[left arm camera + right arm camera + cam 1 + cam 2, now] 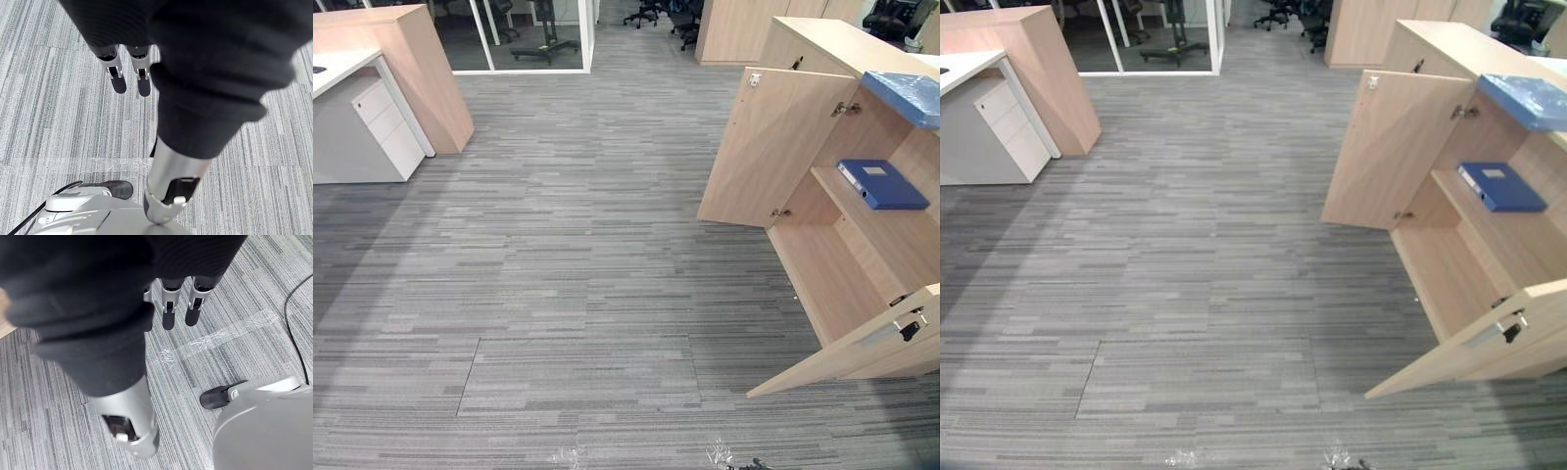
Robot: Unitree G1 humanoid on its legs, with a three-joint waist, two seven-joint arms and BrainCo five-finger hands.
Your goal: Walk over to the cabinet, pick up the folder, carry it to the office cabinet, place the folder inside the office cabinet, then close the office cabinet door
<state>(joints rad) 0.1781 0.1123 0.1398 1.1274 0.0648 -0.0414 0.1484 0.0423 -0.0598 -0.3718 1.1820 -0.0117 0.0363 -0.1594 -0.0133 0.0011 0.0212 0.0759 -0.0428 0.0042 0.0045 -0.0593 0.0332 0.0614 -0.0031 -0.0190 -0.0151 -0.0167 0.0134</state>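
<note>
The folder (882, 184) lies flat on the middle shelf of the open cabinet (822, 44), toward the shelf's end by the far door (773, 147). The near door (862, 357) swings out across my way in. My left hand (117, 81) and right hand (168, 313) both hang over the carpet with fingers straight and loose, holding nothing. I take the step in hand to be the walk over, though I cannot tell whether this is the cabinet I fetch from. I should turn right and end up square between the two doors, clear of the near door's edge. I should leave the blue wrapped bundle (906, 96) at the top's front edge alone.
</note>
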